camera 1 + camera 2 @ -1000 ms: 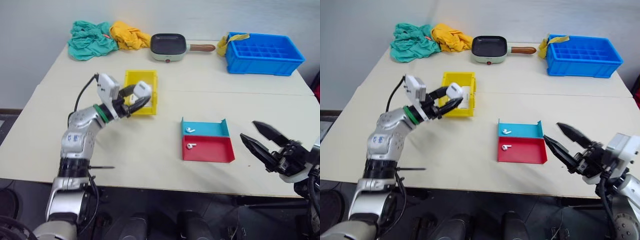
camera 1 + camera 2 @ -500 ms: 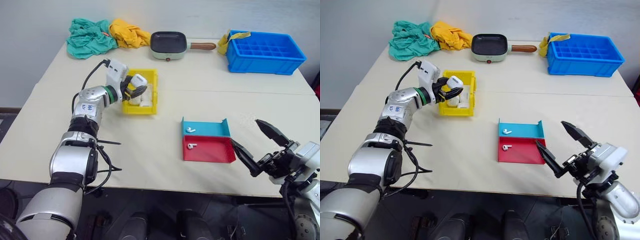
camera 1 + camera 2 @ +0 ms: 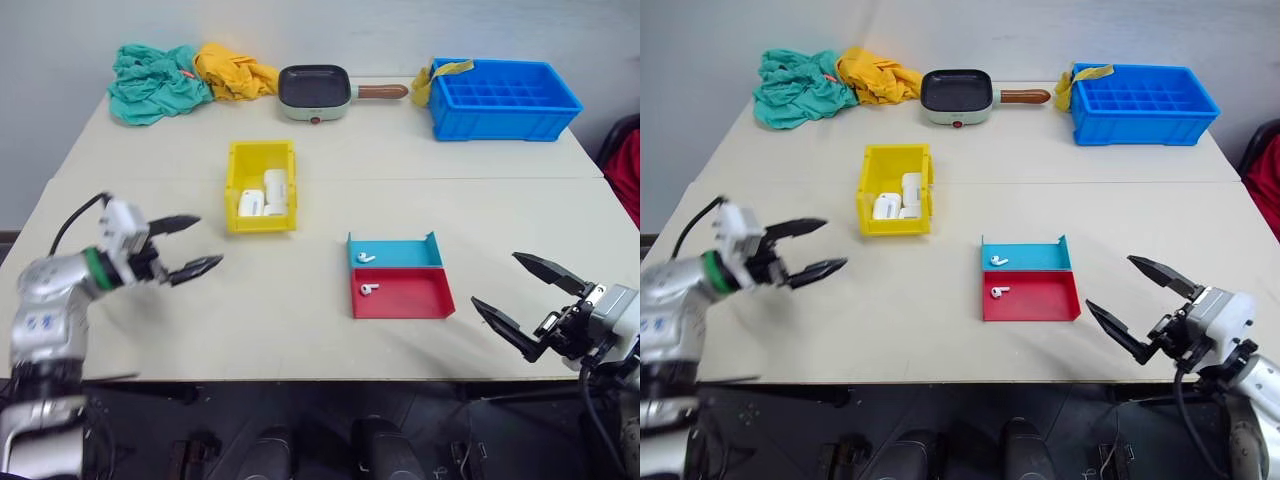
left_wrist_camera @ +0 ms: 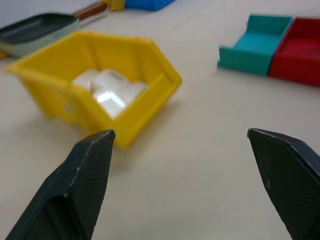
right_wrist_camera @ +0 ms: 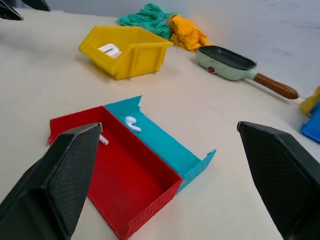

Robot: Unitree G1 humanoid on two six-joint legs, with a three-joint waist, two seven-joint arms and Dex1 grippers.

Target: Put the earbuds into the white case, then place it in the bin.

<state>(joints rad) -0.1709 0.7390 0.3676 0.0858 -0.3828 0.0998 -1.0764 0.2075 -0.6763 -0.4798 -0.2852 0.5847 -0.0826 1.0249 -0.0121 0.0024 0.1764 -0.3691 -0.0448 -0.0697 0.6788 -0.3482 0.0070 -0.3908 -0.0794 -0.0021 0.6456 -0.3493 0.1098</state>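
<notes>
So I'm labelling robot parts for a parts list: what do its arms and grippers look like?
Both arms are silver-grey metal. The left arm has a green ring at the wrist, a white block behind the gripper and a black cable looping off it. Each gripper, left and right, has two black pointed fingers with a fine woven texture.

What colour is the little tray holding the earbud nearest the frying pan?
Teal. That tray, with its earbud, shows best in the left eye view.
</notes>
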